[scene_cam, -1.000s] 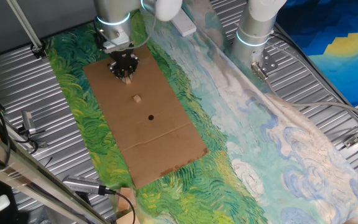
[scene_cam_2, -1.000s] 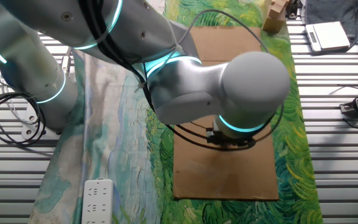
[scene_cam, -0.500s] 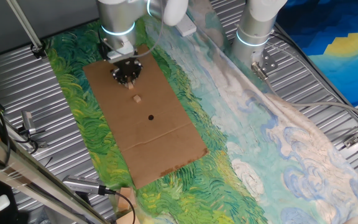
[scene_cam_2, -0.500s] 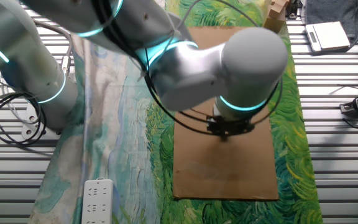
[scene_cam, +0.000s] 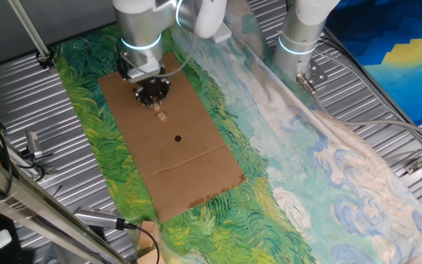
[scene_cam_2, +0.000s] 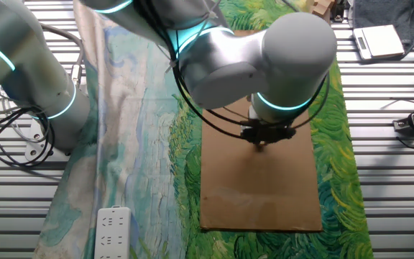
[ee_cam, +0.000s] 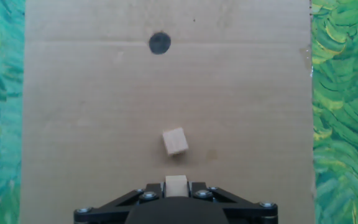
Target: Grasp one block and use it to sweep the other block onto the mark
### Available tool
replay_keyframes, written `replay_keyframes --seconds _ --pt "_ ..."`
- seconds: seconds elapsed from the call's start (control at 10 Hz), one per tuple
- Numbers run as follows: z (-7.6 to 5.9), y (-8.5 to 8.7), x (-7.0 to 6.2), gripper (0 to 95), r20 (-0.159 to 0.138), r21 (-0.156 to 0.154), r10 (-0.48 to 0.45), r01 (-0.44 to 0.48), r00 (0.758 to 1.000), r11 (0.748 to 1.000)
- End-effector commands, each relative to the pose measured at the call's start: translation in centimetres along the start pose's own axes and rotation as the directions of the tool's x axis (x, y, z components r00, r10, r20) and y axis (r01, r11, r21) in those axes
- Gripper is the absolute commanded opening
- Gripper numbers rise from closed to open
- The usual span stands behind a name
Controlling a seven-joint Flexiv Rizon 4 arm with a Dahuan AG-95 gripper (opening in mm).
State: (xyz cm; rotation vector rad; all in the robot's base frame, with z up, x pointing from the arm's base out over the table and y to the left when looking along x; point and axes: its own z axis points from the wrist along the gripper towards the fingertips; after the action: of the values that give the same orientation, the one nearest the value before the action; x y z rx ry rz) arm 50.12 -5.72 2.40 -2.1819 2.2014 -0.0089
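step: sweep under way | gripper (ee_cam: 175, 194) clenched on held cube (ee_cam: 176, 185), bottom centre | loose cube (ee_cam: 175, 141) just ahead, mid-frame | mark (ee_cam: 160, 43) upper centre | next: push forward, slightly left

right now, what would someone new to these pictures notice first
The big silver arm fills the other fixed view, hanging over a brown cardboard sheet on a green painted cloth. In the hand view the tool grips one tan cube just behind a loose cube, with the black dot further ahead.
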Motion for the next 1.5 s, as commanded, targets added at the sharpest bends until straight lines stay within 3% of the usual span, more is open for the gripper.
replay_keyframes --seconds 0.1,0.3,0.6,0.8,1.5 --pt "-0.2 0.1 -1.0 0.0 -0.003 -0.002 0.011 -0.011 1.000 1.000" --pt "-0.7 -0.3 -2.2 0.0 0.004 -0.005 0.017 -0.017 1.000 1.000" --pt "-0.3 -1.0 -4.3 0.0 0.021 -0.008 0.036 -0.036 0.999 0.999" --pt "-0.1 -1.3 -4.7 0.0 0.045 -0.015 0.039 -0.039 0.998 0.999" --pt "-0.2 -1.3 -4.5 0.0 0.019 -0.015 0.029 -0.029 0.999 0.999"
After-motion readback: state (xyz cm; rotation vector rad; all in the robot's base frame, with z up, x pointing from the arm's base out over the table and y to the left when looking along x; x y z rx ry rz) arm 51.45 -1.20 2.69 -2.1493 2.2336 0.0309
